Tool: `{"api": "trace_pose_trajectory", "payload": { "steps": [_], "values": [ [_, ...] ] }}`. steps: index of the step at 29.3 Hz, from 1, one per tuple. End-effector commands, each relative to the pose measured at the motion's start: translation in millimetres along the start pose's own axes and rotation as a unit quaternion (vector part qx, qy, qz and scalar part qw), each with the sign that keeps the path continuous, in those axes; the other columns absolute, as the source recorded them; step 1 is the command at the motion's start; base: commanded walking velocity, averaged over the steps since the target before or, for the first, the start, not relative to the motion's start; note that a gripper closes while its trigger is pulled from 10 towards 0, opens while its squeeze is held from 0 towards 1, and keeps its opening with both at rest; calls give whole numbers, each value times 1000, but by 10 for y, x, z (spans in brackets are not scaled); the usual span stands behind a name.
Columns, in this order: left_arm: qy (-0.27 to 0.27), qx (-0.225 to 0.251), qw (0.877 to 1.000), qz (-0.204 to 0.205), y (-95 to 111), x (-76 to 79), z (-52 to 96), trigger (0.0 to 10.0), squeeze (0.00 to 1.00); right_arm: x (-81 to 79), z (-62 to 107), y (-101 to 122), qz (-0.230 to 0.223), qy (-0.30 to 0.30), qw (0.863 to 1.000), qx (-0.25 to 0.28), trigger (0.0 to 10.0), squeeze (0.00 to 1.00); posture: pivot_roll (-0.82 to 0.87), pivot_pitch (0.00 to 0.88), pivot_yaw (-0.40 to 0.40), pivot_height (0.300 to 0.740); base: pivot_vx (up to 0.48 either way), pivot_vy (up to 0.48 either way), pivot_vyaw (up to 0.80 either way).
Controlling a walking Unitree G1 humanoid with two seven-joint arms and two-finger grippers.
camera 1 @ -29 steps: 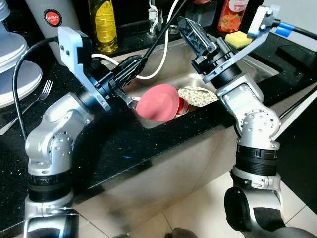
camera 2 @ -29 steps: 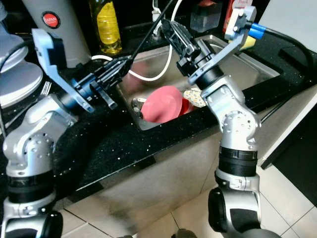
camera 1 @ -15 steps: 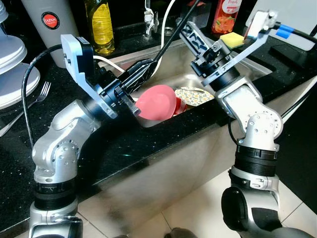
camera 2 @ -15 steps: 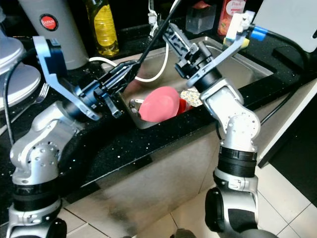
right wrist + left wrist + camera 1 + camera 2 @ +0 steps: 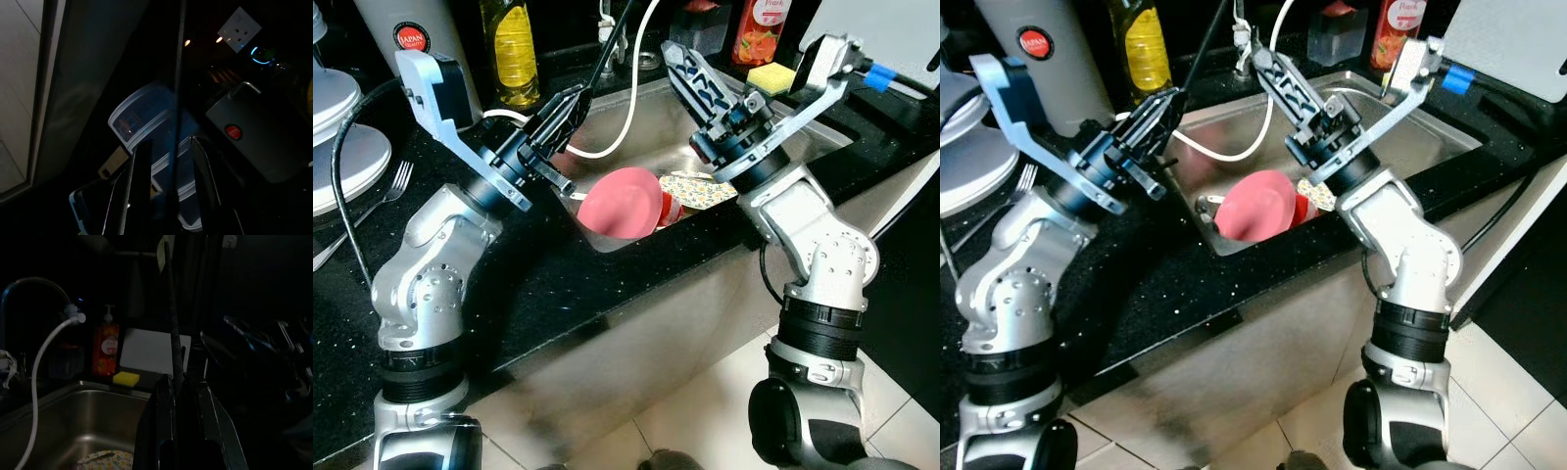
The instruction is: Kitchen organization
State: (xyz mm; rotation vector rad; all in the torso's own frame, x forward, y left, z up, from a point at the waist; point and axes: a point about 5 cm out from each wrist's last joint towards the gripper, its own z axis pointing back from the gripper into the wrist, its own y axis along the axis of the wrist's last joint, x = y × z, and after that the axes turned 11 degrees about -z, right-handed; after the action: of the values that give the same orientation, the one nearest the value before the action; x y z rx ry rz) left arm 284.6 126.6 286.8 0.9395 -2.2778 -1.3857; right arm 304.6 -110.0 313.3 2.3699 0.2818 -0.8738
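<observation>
A pink plate leans on its edge in the steel sink, with a floral plate and something red behind it. My left gripper hovers over the sink's left rim, above and left of the pink plate. It is shut on a thin black rod that slants up and away, also seen between its fingers in the left wrist view. My right gripper is raised over the back of the sink, pointing up and left. It is open and holds nothing.
A white hose loops into the sink. A yellow sponge and a red soap bottle stand behind it. On the black counter to the left are an oil bottle, a grey flask, white dishes and a fork.
My left gripper has stayed about where it was, still holding the rod. My right gripper has tilted a little further left. The plates have not moved.
</observation>
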Motion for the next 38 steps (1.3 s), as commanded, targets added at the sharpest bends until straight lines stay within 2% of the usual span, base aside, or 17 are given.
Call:
{"api": "trace_pose_trajectory", "payload": {
  "steps": [1,5,9,18,21,26,38],
  "values": [
    [-6,-12,1000,2,-44,34,5,10000,0,-35,-19,-44,-6,8,1000,-10,10000,0,-98,7,28,740,0,0,0],
    [-8,-39,999,3,-158,78,-27,10000,0,-28,-54,-86,-15,9,1000,-18,10000,0,-94,6,26,740,0,0,0],
    [-26,-45,999,9,-184,132,-29,10000,0,-9,-67,-99,-18,5,1000,-21,10000,0,-91,5,26,740,0,0,0],
    [-23,-62,998,7,-255,137,-26,10000,0,17,-58,-112,-15,-3,1000,-26,10000,0,-94,5,17,740,0,0,0],
    [-14,-50,999,5,-229,124,-32,10000,0,48,-42,-122,-9,-14,999,-31,10000,0,-94,4,16,740,0,0,0],
    [58,-31,998,0,-186,-34,-39,10000,0,64,-11,-104,-1,-25,999,-29,10000,0,-96,0,7,740,0,0,0],
    [0,-36,999,15,-205,131,-34,10000,0,85,5,-98,6,-33,999,-27,10000,0,-99,0,10,740,0,0,0]
  ]
}}
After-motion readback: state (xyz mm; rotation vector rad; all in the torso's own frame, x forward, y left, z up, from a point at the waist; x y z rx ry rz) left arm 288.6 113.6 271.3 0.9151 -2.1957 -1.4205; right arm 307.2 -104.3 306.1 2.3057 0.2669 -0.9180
